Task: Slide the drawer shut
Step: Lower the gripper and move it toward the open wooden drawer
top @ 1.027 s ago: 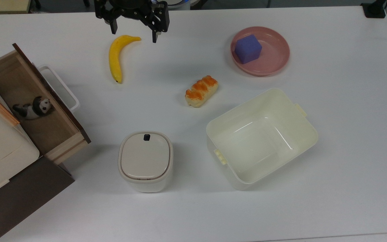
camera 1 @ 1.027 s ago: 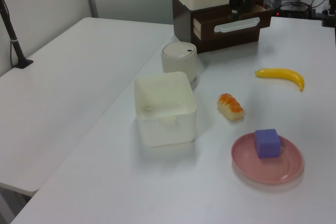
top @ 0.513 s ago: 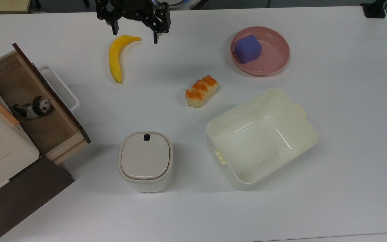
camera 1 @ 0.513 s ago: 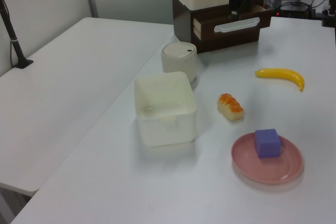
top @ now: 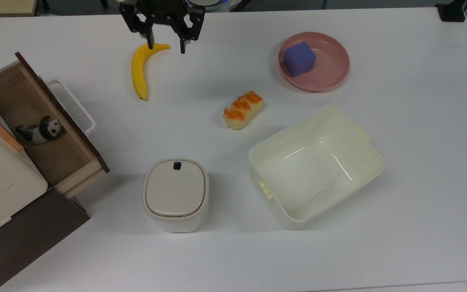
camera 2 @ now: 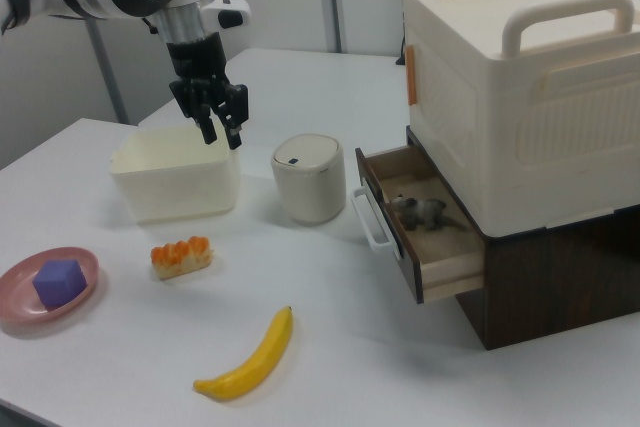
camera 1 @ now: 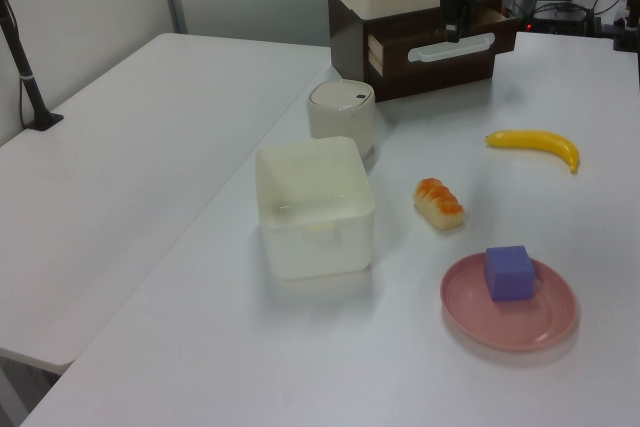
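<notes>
The drawer (top: 39, 101) stands pulled out of the dark brown cabinet (top: 22, 235) at the top view's left, a light-wood box with a dark front panel and a white loop handle (top: 75, 106). A small panda toy (top: 41, 129) lies inside it. The drawer (camera 2: 440, 247) also appears open in the right view, and its front (camera 1: 395, 55) faces the table in the left view. My gripper (top: 166, 46) hangs open and empty above the table by the banana's tip, well away from the drawer. In the right view the gripper (camera 2: 222, 135) points downward.
A banana (top: 139, 69), a bread roll (top: 243, 109), a pink plate (top: 330, 77) with a purple cube (top: 298, 59), a cream tub (top: 373, 154) and a white lidded bin (top: 175, 194) sit on the white table. A cream box (camera 2: 520, 77) tops the cabinet.
The gripper's fingers have drawn closer together and the hand has turned slightly. The drawer and the table's objects have not moved.
</notes>
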Controlling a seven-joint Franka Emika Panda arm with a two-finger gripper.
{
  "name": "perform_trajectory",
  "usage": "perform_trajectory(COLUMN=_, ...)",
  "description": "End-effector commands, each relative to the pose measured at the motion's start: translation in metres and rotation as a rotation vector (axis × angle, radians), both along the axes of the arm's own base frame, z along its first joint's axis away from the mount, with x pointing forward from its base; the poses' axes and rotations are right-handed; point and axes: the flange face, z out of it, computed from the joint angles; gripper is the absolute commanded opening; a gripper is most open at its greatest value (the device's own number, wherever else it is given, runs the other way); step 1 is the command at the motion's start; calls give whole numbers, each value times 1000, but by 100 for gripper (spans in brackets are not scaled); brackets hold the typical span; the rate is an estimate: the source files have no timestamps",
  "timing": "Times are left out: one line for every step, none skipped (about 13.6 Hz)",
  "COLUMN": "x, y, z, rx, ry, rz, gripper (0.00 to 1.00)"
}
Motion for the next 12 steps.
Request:
perform_trajectory(x=-5, y=1, z=1, rx=29, ry=20, rz=35, gripper=10)
perform_trajectory(x=-6, y=1, z=2, rx=29, ry=18, rz=40, gripper=5)
perform_trajectory(x=-6, y=0, z=1, rx=29, ry=20, rz=41, gripper=5)
perform_trajectory(x=-6, y=1, z=1, rx=29, ry=20, rz=43, gripper=5)
perform_trajectory(x=-5, y=0, z=1, rx=31, ry=20, rz=41, gripper=4)
perform_trajectory(x=-5, y=-1, z=1, rx=31, ry=18, rz=40, gripper=3)
perform_trajectory(x=-4, y=-3, z=1, rx=30, ry=15, rz=29, gripper=3)
perform_trajectory(x=-3, y=-2, z=0, rx=33, ry=16, rz=21, gripper=2)
perform_trajectory(x=-5, y=-7, z=-1, rx=38, ry=24, rz=-2, gripper=2)
perform_trajectory(x=-5, y=-12, z=-2, rx=40, ry=24, rz=-47, gripper=2)
perform_trajectory(x=-4, y=-16, z=-1, rx=39, ry=14, rz=-103, gripper=1)
perform_trajectory(x=-4, y=-25, z=-1, rx=53, ry=7, rz=-192, gripper=0)
